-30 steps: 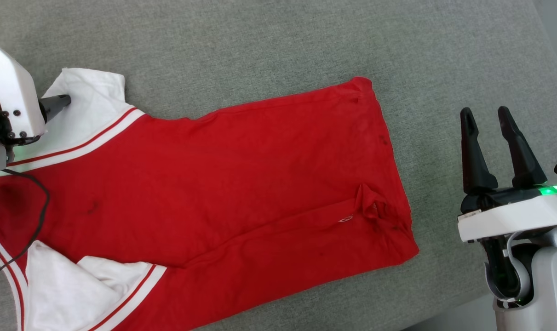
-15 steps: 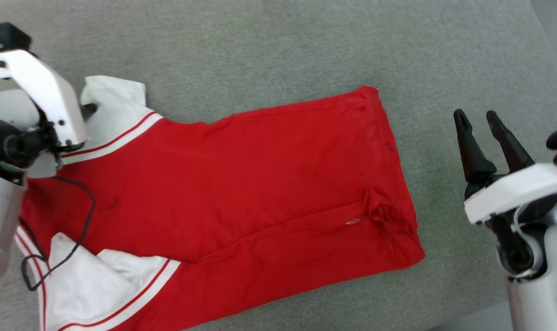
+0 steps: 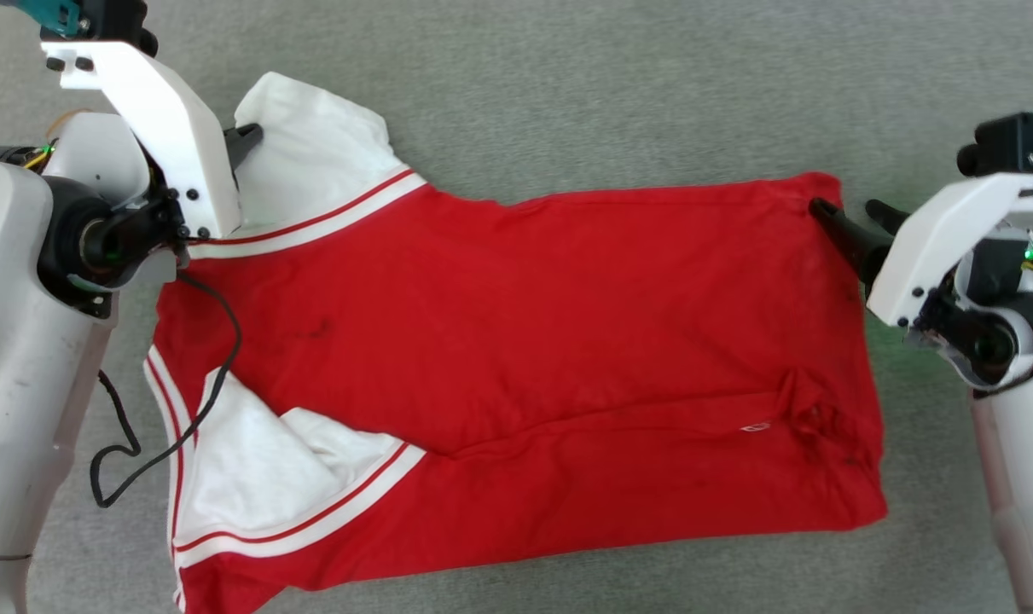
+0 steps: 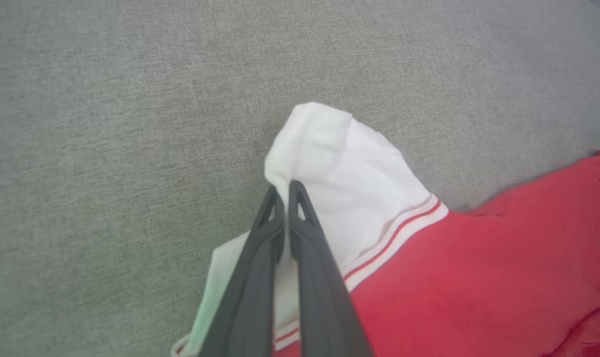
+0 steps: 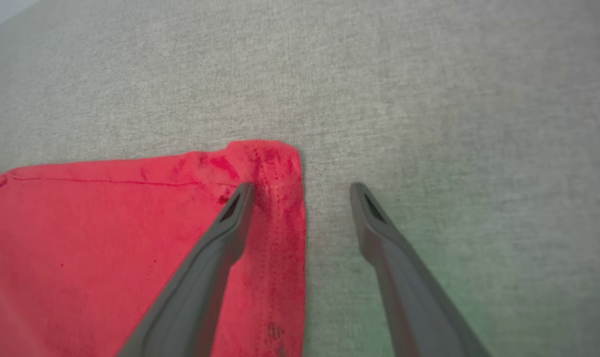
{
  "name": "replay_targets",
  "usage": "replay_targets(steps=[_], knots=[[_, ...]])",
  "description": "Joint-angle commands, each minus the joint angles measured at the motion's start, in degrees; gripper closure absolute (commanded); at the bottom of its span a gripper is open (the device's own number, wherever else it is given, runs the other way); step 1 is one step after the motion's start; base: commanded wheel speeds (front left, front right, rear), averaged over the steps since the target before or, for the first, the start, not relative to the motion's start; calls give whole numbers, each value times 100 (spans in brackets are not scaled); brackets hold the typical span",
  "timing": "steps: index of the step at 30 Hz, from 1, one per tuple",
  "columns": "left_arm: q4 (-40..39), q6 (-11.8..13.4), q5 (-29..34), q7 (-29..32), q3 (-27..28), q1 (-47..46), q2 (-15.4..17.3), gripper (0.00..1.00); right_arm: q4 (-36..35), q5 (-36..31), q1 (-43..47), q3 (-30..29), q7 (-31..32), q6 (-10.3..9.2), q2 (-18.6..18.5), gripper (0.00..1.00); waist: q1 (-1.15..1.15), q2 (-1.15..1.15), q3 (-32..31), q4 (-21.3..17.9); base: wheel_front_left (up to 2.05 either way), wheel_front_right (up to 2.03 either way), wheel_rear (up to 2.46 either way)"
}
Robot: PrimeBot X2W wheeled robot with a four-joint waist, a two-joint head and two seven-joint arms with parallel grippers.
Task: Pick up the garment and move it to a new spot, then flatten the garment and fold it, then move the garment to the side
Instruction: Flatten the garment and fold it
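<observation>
The red garment lies spread on a grey fabric surface, plain side up; its letters and number are hidden. A white side panel with striped trim rises to a peak at the far left. My left gripper is shut there, and the left wrist view shows its tips pinching the bunched white edge. My right gripper is open at the garment's far right corner. In the right wrist view it straddles the hem, one finger over red cloth and one over grey.
A second white panel lies folded over at the garment's near left. A black cable from my left arm hangs across the cloth there. A small wrinkled tuck sits near the right hem. Grey surface runs all around the garment.
The head camera has shifted, so the whole picture moved. My right gripper came in from the side to the garment's far right corner. The white panel at my left gripper has bunched up.
</observation>
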Motion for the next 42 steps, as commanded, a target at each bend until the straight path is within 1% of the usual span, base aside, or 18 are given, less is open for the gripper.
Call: replay_targets(steps=[1,5,7,8,9,10,12,17,20,23,27,32,36,40,41,42], knots=[[-76,-28,16,-36,-22,-73,-35,100,181,-5,-203,49,167,-2,-31,0,0,0,148,184,0,0,0],[-178,-44,35,-79,-70,-61,-86,100,700,-27,-431,237,681,-2,-31,0,0,0,200,314,0,0,0],[-204,-60,37,-120,-85,-28,-98,100,971,-43,-435,331,1035,-2,6,0,0,0,200,359,0,0,0],[-209,-71,32,-130,-87,-7,-101,100,1088,-53,-424,361,1194,-2,23,40,0,0,193,374,0,0,0],[-206,-82,28,-155,-90,22,-109,100,1167,-62,-417,370,1293,-1,41,100,0,0,179,389,0,0,0],[-200,-92,14,-182,-88,57,-124,100,1219,-73,-420,382,1394,-1,57,100,0,0,155,403,0,0,0],[-166,-95,1,-237,-87,115,-126,100,1183,-84,-475,387,1399,-1,55,100,0,0,89,420,0,0,0],[-171,-132,-31,-569,40,334,-87,100,727,-170,-634,226,1022,-1,-146,100,0,0,-162,456,0,0,0],[-238,-128,-78,-832,150,578,-53,100,408,-186,-533,111,786,-2,-237,100,0,0,-385,486,0,0,0],[-344,-104,-220,-1033,282,955,-66,100,102,-259,-252,11,571,-3,-275,100,0,0,-629,523,0,0,0],[-562,-31,-317,-1318,382,1638,-10,100,-270,-274,287,-162,350,-3,-169,100,0,0,-975,578,0,0,0],[-914,152,-466,-1683,498,2694,-24,100,-611,-319,1120,-345,155,-3,-14,100,0,0,-1318,648,0,0,0],[-1091,275,-649,-1849,503,3511,-143,100,-731,-288,1776,-521,-29,-3,135,100,0,0,-1470,694,0,0,0],[-1043,356,-888,-1935,511,4154,-303,100,-679,-310,2285,-622,-197,-3,258,100,0,0,-1569,692,0,0,0],[-1016,360,-928,-1949,502,4283,-341,100,-621,-279,2397,-630,-214,-3,261,85,0,0,-1585,687,0,0,0],[-988,364,-944,-1993,488,4380,-379,92,-595,-261,2494,-605,-271,-3,277,42,0,0,-1594,684,0,0,0]])
